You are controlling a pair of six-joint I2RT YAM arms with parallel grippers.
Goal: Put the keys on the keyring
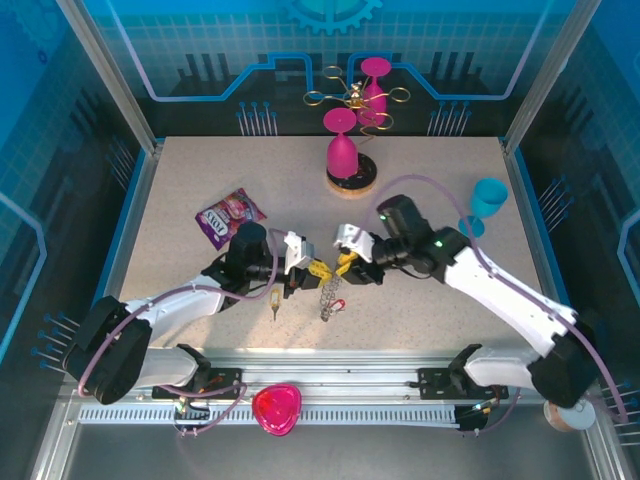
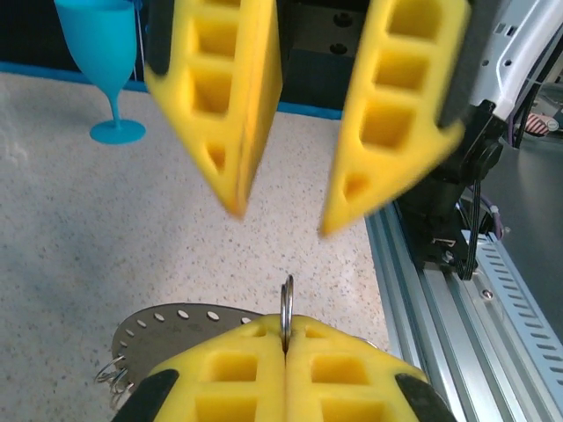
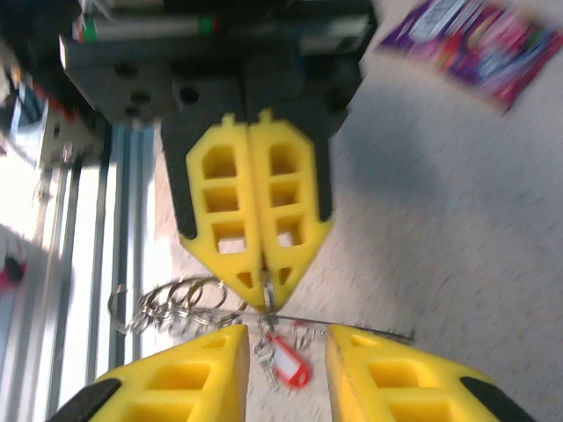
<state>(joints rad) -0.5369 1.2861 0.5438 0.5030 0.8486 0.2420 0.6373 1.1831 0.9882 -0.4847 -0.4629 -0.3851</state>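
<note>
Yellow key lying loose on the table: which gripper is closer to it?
Left. The left gripper, shut on the keyring, sits just right of the yellow key and farther back; the right gripper is farther right still.

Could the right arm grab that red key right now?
Not yet: the right gripper is open, but the red key dangles beyond and below its fingertips, under the left gripper, shut on a loop of the keyring. Nothing seems to block it.
</note>
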